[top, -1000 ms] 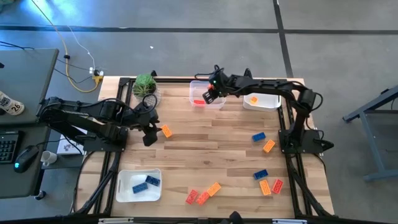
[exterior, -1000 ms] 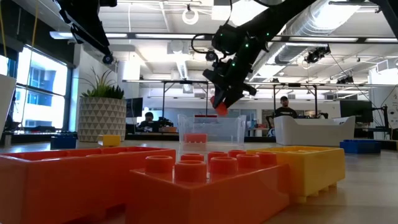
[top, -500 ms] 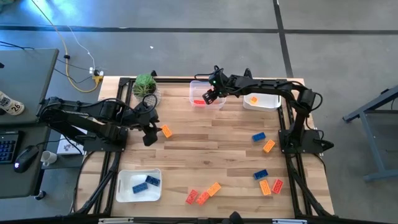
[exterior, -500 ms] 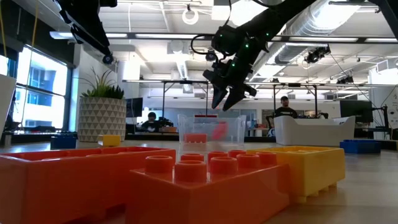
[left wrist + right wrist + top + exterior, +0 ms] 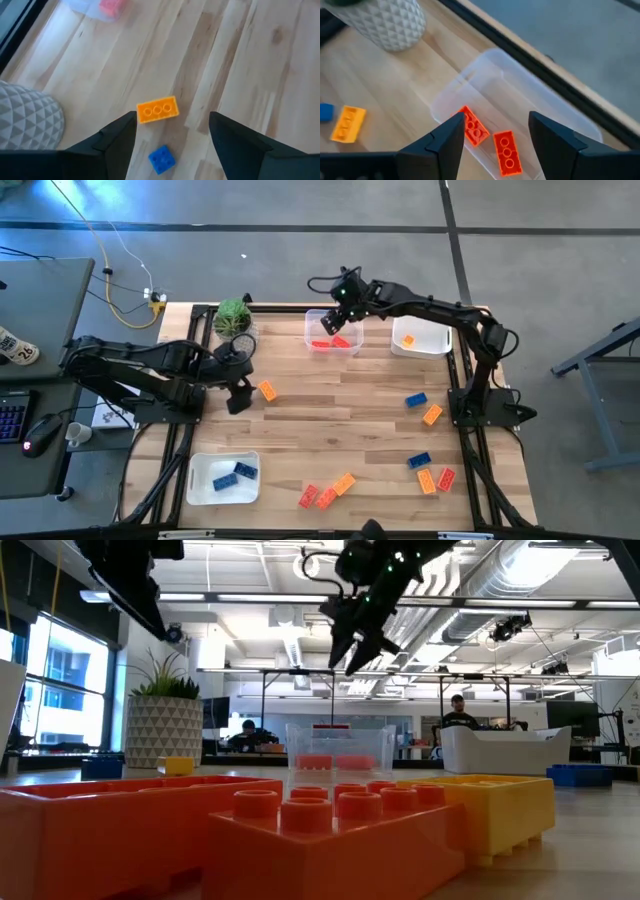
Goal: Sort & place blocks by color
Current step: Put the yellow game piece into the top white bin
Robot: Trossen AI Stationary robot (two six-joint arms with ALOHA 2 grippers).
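My right gripper (image 5: 343, 298) (image 5: 492, 120) hangs open and empty above the clear tray (image 5: 352, 346) at the table's far edge. Two red blocks (image 5: 474, 131) (image 5: 505, 151) lie flat on that tray's floor. My left gripper (image 5: 238, 388) (image 5: 172, 120) is open, high over the left of the table. An orange block (image 5: 157, 109) (image 5: 267, 390) and a tiny blue block (image 5: 162, 159) lie flat on the wood just beyond its fingers, untouched. More blue, orange and red blocks (image 5: 432, 415) are scattered on the near right of the table.
A potted plant (image 5: 233, 317) stands at the far left corner. One white tray (image 5: 432, 340) at the far right holds an orange block; another (image 5: 200, 480) at the near left holds blue blocks. Big orange and yellow bricks (image 5: 350, 820) fill the low view's front.
My right gripper held a red block over the clear tray, opened and let it go. The block fell into the tray beside the other red one. The gripper then rose and drew toward the far edge, staying open.
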